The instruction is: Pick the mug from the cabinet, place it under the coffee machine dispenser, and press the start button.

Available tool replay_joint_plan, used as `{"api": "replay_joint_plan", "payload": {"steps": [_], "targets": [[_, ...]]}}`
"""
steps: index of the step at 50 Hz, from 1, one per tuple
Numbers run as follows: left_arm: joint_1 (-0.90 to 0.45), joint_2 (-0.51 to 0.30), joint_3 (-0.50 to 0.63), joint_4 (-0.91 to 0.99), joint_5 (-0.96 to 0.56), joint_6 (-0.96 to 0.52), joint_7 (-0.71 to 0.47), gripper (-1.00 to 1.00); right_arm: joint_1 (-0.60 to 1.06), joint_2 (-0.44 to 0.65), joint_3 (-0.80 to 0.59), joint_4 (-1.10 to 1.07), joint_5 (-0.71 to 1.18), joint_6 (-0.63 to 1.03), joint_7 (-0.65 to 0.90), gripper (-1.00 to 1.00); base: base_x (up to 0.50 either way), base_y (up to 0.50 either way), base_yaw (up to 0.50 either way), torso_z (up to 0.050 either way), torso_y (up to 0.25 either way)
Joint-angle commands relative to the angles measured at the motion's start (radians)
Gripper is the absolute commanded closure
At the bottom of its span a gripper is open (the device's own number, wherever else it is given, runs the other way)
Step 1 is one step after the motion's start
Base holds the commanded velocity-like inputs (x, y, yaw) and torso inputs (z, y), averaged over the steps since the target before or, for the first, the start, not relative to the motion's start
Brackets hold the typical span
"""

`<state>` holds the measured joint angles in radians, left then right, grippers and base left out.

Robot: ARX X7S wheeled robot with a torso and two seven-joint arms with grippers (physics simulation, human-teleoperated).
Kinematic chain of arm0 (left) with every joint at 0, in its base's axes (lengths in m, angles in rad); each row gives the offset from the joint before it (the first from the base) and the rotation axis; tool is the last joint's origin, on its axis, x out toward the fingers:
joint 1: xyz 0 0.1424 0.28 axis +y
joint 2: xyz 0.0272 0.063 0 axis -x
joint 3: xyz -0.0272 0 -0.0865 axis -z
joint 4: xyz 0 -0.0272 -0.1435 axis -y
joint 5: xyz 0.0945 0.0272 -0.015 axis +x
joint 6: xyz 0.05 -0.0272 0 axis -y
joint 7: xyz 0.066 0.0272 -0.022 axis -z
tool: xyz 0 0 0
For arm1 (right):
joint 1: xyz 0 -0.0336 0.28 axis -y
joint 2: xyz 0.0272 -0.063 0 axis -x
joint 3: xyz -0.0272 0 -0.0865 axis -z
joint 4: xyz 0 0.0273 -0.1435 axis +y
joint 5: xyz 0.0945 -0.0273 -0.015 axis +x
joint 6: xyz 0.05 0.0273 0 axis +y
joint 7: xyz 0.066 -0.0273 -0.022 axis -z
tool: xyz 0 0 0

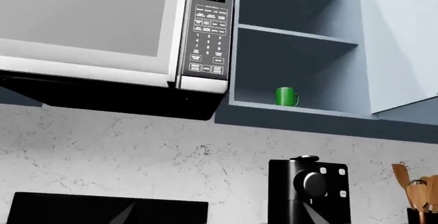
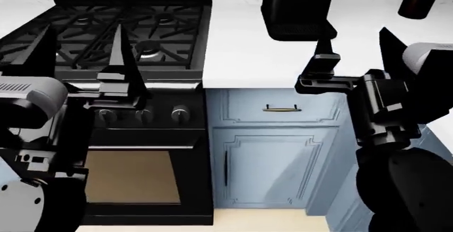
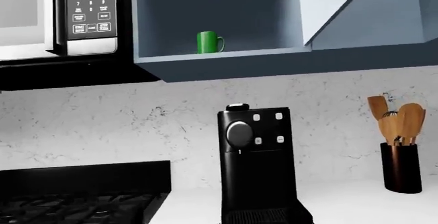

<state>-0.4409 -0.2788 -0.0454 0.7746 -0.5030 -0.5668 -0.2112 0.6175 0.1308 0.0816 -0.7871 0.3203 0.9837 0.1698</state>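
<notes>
Glossy green mug [image 3: 208, 42] on matte cabinet shelf [image 3: 219, 55]; both arms' pointed black fingers [image 2: 116, 57] spread, empty.

You have one green mug [image 3: 208, 42] on the cabinet shelf, one coffee machine [image 3: 259, 162], one microwave [image 1: 110, 29], one stove [image 2: 120, 35], and one dark holder [image 3: 401, 167] of wooden utensils. You see two hands: left hand [image 2: 78, 49], right hand [image 2: 357, 49].

Glossy green mug [image 3: 208, 42], matt black coffee machine [image 3: 259, 162], wooden utensils [image 3: 395, 120], speckled stone-like backsplash [image 3: 137, 126], brushed-metal microwave [image 1: 116, 29].
</notes>
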Motion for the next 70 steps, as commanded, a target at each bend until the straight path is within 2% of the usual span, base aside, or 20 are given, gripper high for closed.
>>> {"api": "replay_joint_plan", "payload": {"steps": [1, 22, 29, 34, 40, 47, 52, 58, 70], "targets": [[-0.039, -0.016, -0.022, 0.025, -0.029, -0.024, -0.02, -1.0, 0.13, -0.01, 0.046, -0.015, 0.067, 0.129, 0.024, -1.0, 0.0, 0.5, 0.0, 0.043, 0.105], [-0.039, -0.033, -0.024, 0.03, -0.049, -0.015, -0.033, -1.0, 0.311, 0.035, 0.001, 0.053, 0.103, 0.186, 0.006, -1.0, 0.0, 0.48, 0.0, 0.043, 0.105], [-0.03, -0.039, -0.029, 0.031, -0.056, -0.007, -0.033, -1.0, 0.513, 0.045, -0.005, 0.154, 0.111, 0.229, 0.005, -1.0, 0.0, 0.0, 0.0, 0.043, 0.104], [-0.032, -0.041, -0.038, 0.034, -0.075, -0.008, -0.036, -1.0, 0.651, 0.065, -0.076, 0.291, 0.08, 0.178, -0.018, -1.0, 0.0, 0.0, 0.0, 0.043, 0.104], [-0.022, -0.045, -0.048, 0.04, -0.086, -0.002, -0.038, -1.0, 0.814, 0.076, -0.131, 0.538, 0.044, 0.101, -0.063, -1.0, 0.0, 0.0, 0.0, 0.043, 0.104], [-0.012, -0.047, -0.039, 0.036, -0.078, 0.012, -0.034, -1.0, 1.045, 0.066, -0.195, 0.913, -0.019, -0.089, -0.134, -1.0, 0.0, 0.0, 0.0, 0.043, 0.105], [-0.006, -0.055, -0.046, 0.045, -0.08, 0.015, -0.036, -1.0, 1.254, 0.034, -0.236, 1.327, -0.087, -0.327, -0.183, -1.0, 0.0, 0.0, 0.0, 0.042, 0.105], [0.003, -0.062, -0.05, 0.047, -0.08, 0.021, -0.036, -1.0, 1.585, -0.038, -0.283, 2.093, -0.169, -0.751, -0.252, -1.0, 0.0, 0.0, 0.0, 0.043, 0.104], [0.004, -0.084, -0.067, 0.074, -0.094, 0.004, -0.054, -1.0, 1.629, -0.029, -0.206, 2.096, -0.295, -0.716, -0.194, -1.0, 0.0, 0.0, 0.0, 0.043, 0.105]]}}
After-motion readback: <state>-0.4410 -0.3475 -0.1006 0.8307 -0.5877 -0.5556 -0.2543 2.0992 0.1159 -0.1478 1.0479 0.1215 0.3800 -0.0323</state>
